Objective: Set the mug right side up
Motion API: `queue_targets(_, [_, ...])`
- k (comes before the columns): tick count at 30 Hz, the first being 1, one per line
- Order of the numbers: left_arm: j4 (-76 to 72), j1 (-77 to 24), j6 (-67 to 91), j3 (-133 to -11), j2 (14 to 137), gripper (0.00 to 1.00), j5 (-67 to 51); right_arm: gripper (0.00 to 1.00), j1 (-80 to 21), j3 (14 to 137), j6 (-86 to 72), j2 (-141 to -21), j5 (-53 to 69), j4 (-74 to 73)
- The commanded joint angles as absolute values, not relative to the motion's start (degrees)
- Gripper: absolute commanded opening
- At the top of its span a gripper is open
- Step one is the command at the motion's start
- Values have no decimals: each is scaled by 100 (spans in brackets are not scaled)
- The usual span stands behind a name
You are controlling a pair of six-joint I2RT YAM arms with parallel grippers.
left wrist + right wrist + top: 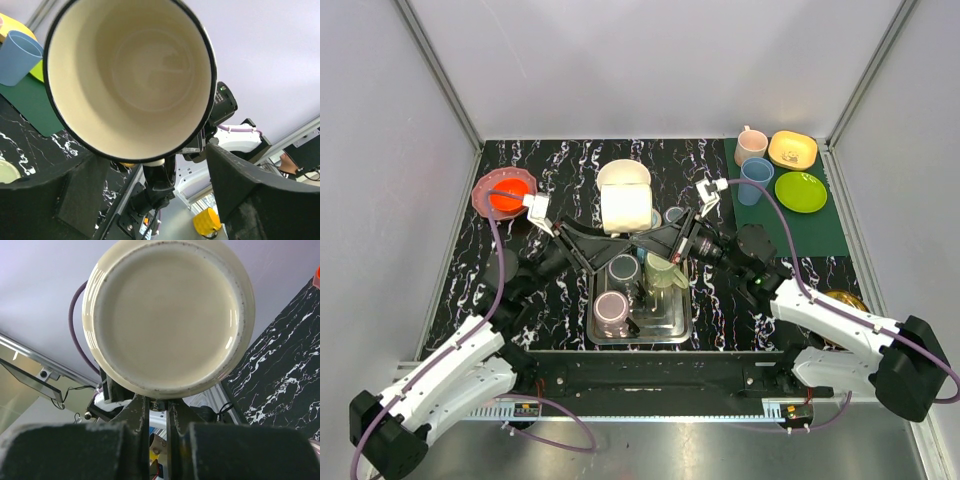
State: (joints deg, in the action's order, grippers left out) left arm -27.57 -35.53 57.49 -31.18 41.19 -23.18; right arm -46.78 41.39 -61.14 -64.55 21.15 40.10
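Note:
A cream mug [625,208] hangs on its side in the air above the table's middle, between my two grippers. The left wrist view looks straight into its open mouth [130,75]. The right wrist view shows its flat base [167,315]. My right gripper [655,240] [157,410] is shut on the mug's handle [152,162] just under the mug, its fingers [137,420] almost together. My left gripper [610,238] [152,170] is open, with its pads [245,195] wide apart below the rim, not touching the mug.
A metal tray [642,338] under the mug holds a grey cup [623,268], a pink cup [612,308] and a green jug [665,272]. A red bowl [505,193] sits far left. A green mat [820,235] far right carries a pink mug [751,145], blue cup [756,180], yellow bowl [792,150] and green plate [800,191].

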Motion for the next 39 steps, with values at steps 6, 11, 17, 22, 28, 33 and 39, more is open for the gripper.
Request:
queue_targets(6, [-3682, -3340, 5959, -3375, 4289, 45, -2584, 0, -4632, 4122, -6082, -6240, 2355, 4764])
queue_targets(11, [-3972, -3278, 6091, -3463, 4412, 31, -2680, 0, -4623, 4157, -5942, -6223, 2426, 4483])
queue_targets(17, [-4131, -3270, 6170, -3560, 4614, 0, -2874, 0, -4623, 4298, -5643, -6170, 2496, 3798])
queue_targets(22, [-2941, -3270, 5574, -3533, 4158, 0, -2095, 43, -4632, 4780, -4854, -5915, 2295, 2139])
queue_targets(28, [-349, -3269, 4063, -4454, 3665, 0, -514, 91, -4623, 5650, -3798, -5581, 1076, -437])
queue_targets(33, [1822, -3243, 2991, -5834, 4349, 0, 1837, 96, -4632, 6099, -3305, -5379, -443, -1965])
queue_targets(39, [2988, -2297, 2329, -7154, 6677, 0, 2444, 96, -4632, 5872, -3147, -5098, -1160, -2390])
